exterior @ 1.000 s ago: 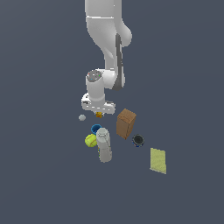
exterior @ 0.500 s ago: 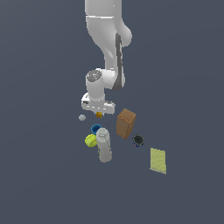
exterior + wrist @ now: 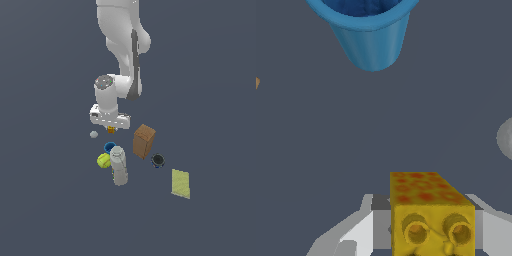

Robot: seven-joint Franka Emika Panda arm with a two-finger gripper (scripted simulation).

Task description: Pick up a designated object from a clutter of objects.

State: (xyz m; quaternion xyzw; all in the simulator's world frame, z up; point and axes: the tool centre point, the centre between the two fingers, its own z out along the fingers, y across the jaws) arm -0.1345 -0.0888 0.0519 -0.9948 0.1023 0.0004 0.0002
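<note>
Orange-yellow studded toy brick (image 3: 111,129) sits tucked under the white gripper (image 3: 110,126) in the exterior view, between the tiny grey ball (image 3: 93,134) and tall brown box (image 3: 144,141), above the blue cup (image 3: 109,147). You could lose it if the hold is shallow.

On the wrist view, the brick (image 3: 428,215) fills the gap between the pale fingers (image 3: 351,232); jaws look closed against it, though contact is hidden.

Plain slate-grey ground (image 3: 45,210) spreads alike from twelve o'clock round to six; possibly floor and backdrop merged, hard to tell.
</note>
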